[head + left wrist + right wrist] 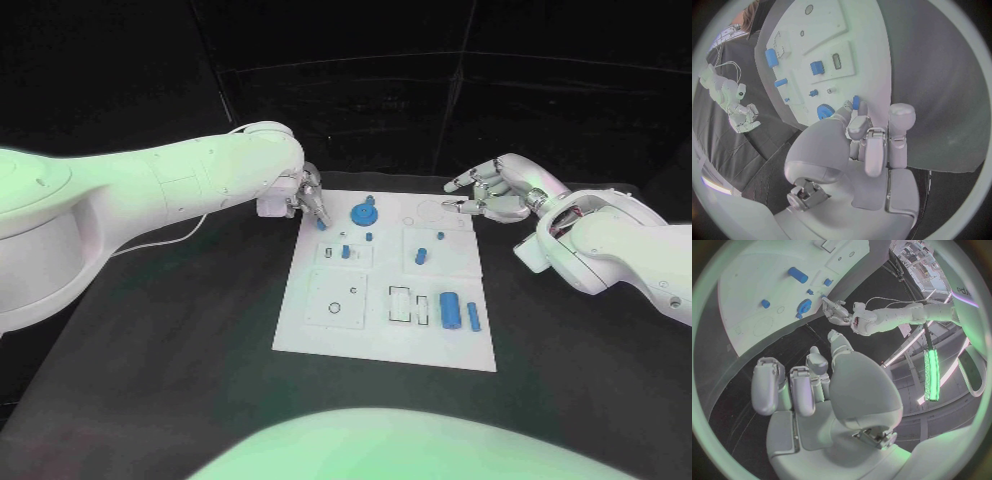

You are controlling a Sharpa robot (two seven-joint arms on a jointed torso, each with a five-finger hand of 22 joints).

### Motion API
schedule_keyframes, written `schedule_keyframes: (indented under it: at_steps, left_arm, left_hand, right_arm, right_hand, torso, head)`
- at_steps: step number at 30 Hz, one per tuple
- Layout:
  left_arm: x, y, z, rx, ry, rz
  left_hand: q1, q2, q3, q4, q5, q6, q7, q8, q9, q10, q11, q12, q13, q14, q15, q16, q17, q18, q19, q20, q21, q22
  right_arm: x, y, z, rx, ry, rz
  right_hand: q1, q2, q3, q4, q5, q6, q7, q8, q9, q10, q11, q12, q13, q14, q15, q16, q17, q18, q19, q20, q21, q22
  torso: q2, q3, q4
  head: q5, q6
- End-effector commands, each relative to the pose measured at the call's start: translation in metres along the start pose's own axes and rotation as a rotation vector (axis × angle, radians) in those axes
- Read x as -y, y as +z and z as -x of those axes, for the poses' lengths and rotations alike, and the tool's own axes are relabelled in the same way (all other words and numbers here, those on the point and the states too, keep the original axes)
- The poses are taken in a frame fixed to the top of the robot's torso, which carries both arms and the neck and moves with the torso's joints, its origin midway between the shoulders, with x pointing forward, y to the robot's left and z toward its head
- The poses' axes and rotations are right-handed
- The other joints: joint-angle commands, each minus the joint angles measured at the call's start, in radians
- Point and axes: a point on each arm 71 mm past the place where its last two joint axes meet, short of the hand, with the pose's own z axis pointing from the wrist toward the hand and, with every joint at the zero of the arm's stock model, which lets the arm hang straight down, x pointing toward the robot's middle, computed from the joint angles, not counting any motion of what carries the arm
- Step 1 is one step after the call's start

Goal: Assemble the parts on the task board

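We hold a small blue part (320, 223) pinched in our left hand (299, 196) at the task board's (325, 330) far left corner; our right hand (495, 189) hovers empty, fingers apart, beside its far right corner; several parts lie loose, so we judge most assembly remains.

Task board (378, 330): flat white plate, matt, smooth, plastic-looking, shallow recesses cut in face. Parts (451, 310) on task board: blue, smooth plastic look, slight sheen on round ones. Counter (173, 350) under task board: black, matt, cloth-like, no shine. Left hand (300, 198) at task board's far corner: silver-grey, satin, smooth moulded shells. Right hand (495, 192) beside task board's opposite far corner: same silver satin finish. Arm casings (159, 180): white, glossy hard plastic.
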Motion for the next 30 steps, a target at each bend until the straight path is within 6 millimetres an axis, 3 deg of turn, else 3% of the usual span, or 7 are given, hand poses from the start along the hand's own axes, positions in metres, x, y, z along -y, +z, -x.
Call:
schedule_keyframes:
  at_steps: [1, 30]
  left_arm:
    - [-0.001, -0.002, 0.001, 0.016, -0.049, -0.024]
    - [-0.017, -0.038, -0.033, 0.127, -0.182, -0.146]
  left_hand:
    - [0.014, 0.01, 0.048, -0.036, 0.005, -0.003, -0.004, 0.032, 0.035, 0.002, -0.003, -0.007, -0.001, 0.09, -0.007, -0.005, 0.191, -0.005, 0.001, -0.008, -0.001, 0.001]
    - [-0.023, -0.018, 0.131, -0.067, 0.005, -0.014, -0.009, 0.066, 0.069, 0.013, -0.008, -0.014, -0.008, 0.09, -0.011, -0.007, 0.188, -0.007, 0.011, -0.011, 0.009, 0.018]
  right_arm:
    - [-0.001, 0.0, 0.001, 0.001, 0.003, 0.009]
    - [0.004, 0.0, 0.004, 0.007, 0.005, -0.003]
  right_hand:
    - [-0.003, 0.008, -0.002, 0.003, 0.004, -0.004, -0.005, 0.006, -0.001, 0.004, -0.003, 0.0, -0.001, 0.08, -0.008, -0.003, 0.177, 0.018, -0.002, -0.002, -0.007, -0.001]
    - [-0.003, 0.008, -0.002, 0.003, 0.004, -0.004, -0.005, 0.006, -0.001, 0.004, -0.003, 0.0, -0.001, 0.08, -0.008, -0.003, 0.177, 0.018, -0.002, -0.002, -0.007, -0.001]
  torso:
    - [-0.002, 0.0009, 0.0012]
    - [0.0, -0.0007, -0.0003]
  head:
    - [0.001, 0.0]
    - [0.008, 0.001]
